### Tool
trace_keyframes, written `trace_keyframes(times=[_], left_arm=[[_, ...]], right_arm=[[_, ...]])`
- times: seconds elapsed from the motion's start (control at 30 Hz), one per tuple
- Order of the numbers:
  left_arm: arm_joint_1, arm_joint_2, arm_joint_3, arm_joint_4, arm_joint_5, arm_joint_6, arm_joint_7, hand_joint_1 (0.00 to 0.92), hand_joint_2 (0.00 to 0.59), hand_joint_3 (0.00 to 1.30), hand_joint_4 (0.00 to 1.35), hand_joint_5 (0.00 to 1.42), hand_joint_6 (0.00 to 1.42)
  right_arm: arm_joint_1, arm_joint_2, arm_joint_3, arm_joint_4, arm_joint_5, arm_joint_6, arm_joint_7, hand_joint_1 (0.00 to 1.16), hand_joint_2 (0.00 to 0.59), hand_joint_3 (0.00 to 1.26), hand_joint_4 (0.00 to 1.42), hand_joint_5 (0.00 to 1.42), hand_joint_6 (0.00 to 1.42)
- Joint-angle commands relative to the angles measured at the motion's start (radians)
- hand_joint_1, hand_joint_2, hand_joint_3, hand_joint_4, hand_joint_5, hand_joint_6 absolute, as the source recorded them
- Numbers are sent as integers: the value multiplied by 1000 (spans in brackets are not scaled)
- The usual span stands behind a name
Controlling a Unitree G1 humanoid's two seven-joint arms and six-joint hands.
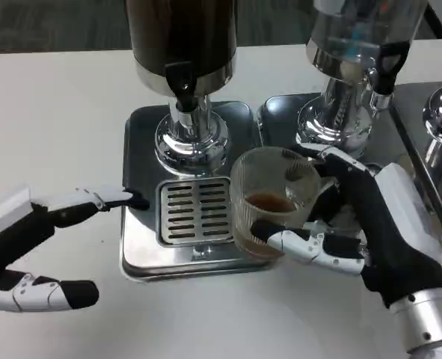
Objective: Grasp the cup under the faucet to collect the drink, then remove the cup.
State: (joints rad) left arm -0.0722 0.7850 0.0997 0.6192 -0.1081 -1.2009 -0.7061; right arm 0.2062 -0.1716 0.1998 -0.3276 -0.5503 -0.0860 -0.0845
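Right hand [370,224] gripping cup [274,200], fingers wrapping around its right side and lower front. Cup held upright above right edge of drip tray [142,254], beside grate [196,212], off to right of dark dispenser's faucet [180,84]. Small amount of brown drink [269,202] showing in cup bottom. Left hand [56,247] holding nothing, fingers spreading apart, one fingertip hovering above tray's left edge. Second dispenser [340,112], clear-bodied, standing behind cup on adjacent tray. Trays resting on white table [48,112].
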Motion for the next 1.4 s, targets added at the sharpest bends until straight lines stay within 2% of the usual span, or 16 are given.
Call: trace_keyframes(times=[0.03,0.37,1.4], left_arm=[[33,27,3,-42,-26,4,12,0,103,228,131,143,255],[76,42,6,-101,-63,14,9,0,116,228,128,141,255],[92,43,12,-113,-77,16,6,0,109,228,125,141,255]], right_arm=[[21,3,-15,-58,17,-14,0,847,191,552,661,805,796],[53,6,-24,-87,21,-21,11,854,186,555,663,805,801],[69,6,-28,-107,25,-23,14,866,183,567,663,815,814]])
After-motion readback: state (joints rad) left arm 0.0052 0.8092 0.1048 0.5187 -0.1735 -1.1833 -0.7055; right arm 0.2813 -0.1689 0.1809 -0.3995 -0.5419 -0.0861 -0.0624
